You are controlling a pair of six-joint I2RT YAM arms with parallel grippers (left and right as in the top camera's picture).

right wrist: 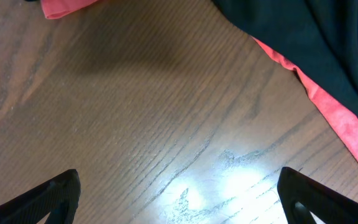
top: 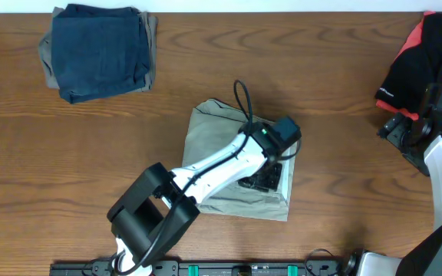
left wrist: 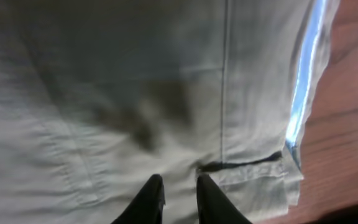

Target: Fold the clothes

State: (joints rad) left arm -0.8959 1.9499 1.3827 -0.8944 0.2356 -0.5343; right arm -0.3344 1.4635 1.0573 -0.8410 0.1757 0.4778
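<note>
The folded beige khaki clothes (top: 213, 126) lie in a compact rectangle at the middle of the table. In the left wrist view the khaki cloth (left wrist: 104, 93) fills the frame, with a stitched seam and a layered edge at the right. My left gripper (top: 263, 178) is low over the right part of the fold. Its fingers (left wrist: 179, 180) are nearly together just above the flat cloth, and no fold shows between them. My right gripper (right wrist: 179, 180) is wide open and empty over bare wood, at the table's right side (top: 394, 129).
A folded dark blue denim garment (top: 102, 50) on a grey-beige one lies at the back left. A black and red garment (top: 428, 54) is heaped at the back right, just beyond my right gripper, and shows in the right wrist view (right wrist: 303, 37).
</note>
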